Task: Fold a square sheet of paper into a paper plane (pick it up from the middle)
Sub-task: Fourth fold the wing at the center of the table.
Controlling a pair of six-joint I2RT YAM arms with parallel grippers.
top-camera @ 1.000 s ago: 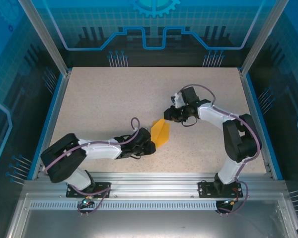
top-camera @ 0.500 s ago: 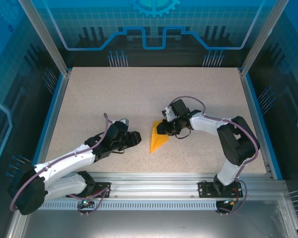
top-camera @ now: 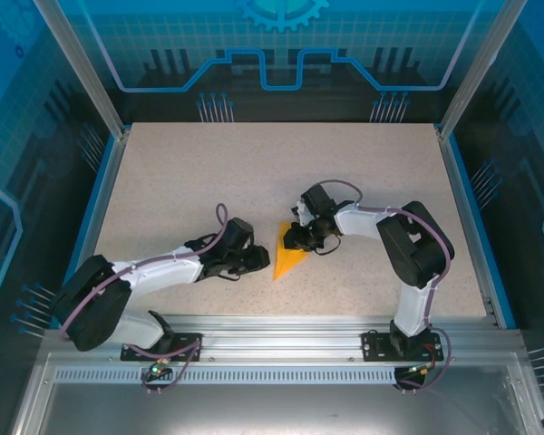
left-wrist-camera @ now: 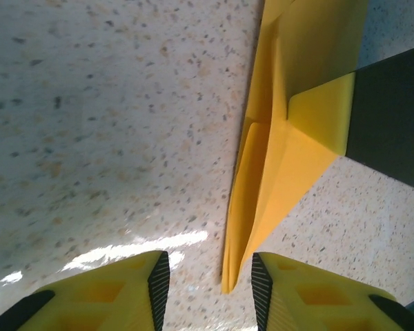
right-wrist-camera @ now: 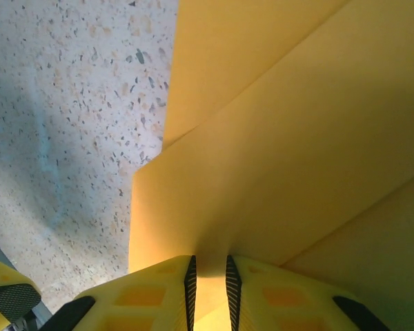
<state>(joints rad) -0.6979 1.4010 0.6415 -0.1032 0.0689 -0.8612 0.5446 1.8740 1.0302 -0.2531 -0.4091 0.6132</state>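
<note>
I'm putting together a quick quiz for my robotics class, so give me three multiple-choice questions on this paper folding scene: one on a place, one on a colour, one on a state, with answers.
1. Where on the table is the paper plane?
A) far left corner
B) the middle, between the left fingers and right fingers
C) far edge

2. What colour is the paper plane?
A) white
B) blue
C) orange-yellow

3. What are the right fingers doing?
A) held slightly apart over the paper plane
B) spread wide over bare table
C) gripping a pen

Answers:
1 B, the top view shows it mid-table between both arms.
2 C, it looks orange-yellow in every view.
3 A, the right wrist view shows them slightly apart over the paper.
</note>
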